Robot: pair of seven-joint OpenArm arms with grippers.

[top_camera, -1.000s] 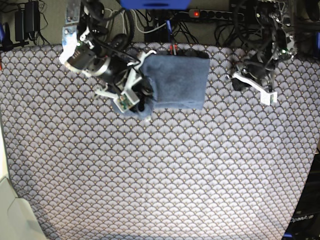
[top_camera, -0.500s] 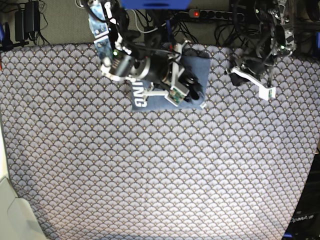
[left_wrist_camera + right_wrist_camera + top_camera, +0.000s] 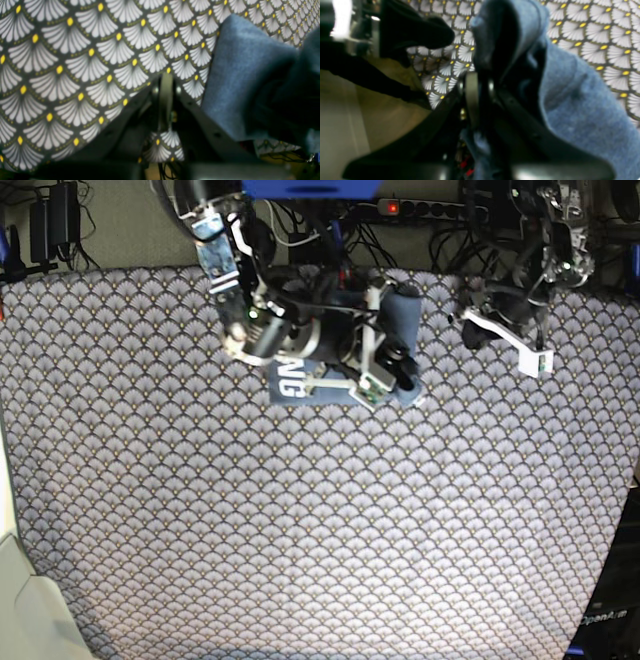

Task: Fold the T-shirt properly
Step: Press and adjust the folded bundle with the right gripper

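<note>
Base view, left to right: bare fan-patterned tablecloth [image 3: 150, 510], then the right arm reaching in from the far edge, its right gripper [image 3: 385, 380] raised over the T-shirt [image 3: 290, 380]. The shirt sits near the table's far edge, centre-left, already a small compact bundle. White lettering shows on the exposed panel at its left; a rolled or doubled-over portion stands up at its right end.

Right wrist view: jaws nearly pressed together with blue-grey fabric bunched around and between them, so it reads as pinching a fold of the shirt. The pinch point itself is blurred.

Further right, well apart from the shirt: left gripper [image 3: 505, 335], jaws pressed together, nothing in them. Left wrist view shows only cloth pattern beneath it and a shirt edge off to one side.

Judgement: folding is late-stage. Main folds look done; what remains is laying the last flap flat, letting go, perhaps tidying the raised right end.
</note>
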